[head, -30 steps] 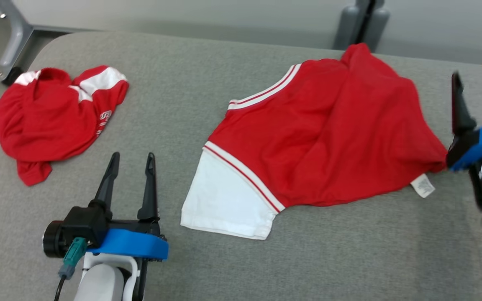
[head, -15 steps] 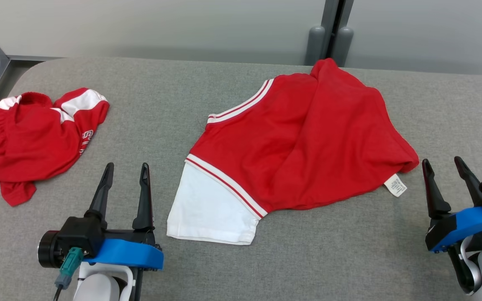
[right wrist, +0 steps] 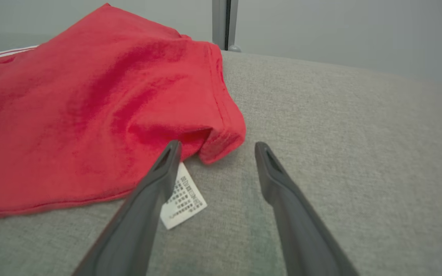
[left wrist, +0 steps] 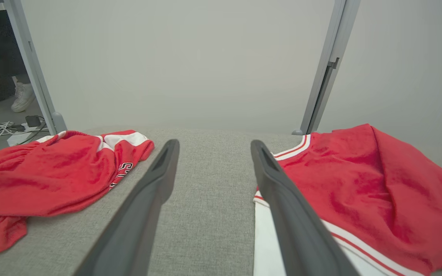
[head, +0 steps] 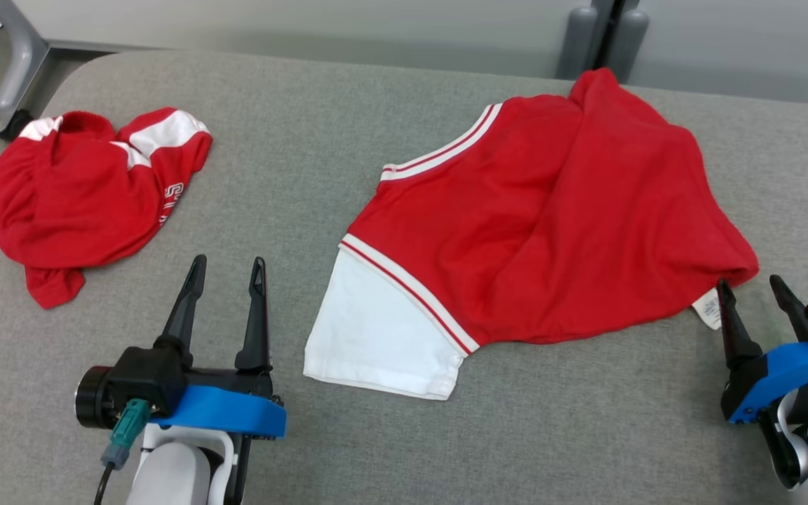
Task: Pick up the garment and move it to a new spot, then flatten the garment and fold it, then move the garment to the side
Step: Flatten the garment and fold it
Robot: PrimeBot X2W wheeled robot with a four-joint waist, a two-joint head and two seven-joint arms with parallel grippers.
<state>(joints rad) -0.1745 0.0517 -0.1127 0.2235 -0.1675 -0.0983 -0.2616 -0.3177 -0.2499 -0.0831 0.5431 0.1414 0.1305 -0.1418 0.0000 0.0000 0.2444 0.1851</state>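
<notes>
Seemingly pick-up step: garment (head: 551, 217) lying rumpled on table (head: 292, 126), 2 o'clock off left gripper (head: 229, 259). Both grippers standing wide, empty. 12 o'clock off right gripper (head: 748, 282): hem corner (right wrist: 225, 140), care label (right wrist: 186, 199) beside. Next likely: advancing, pinching corner.

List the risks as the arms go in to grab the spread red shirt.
The right jaws stand open at the near corner of the red shirt, beside its white tag; closing might pinch the tag alone.
The shirt lies folded over and rumpled, so a grip may catch one layer only.
The left jaws point between it and the crumpled red garment; a stray reach might snag that one.
</notes>
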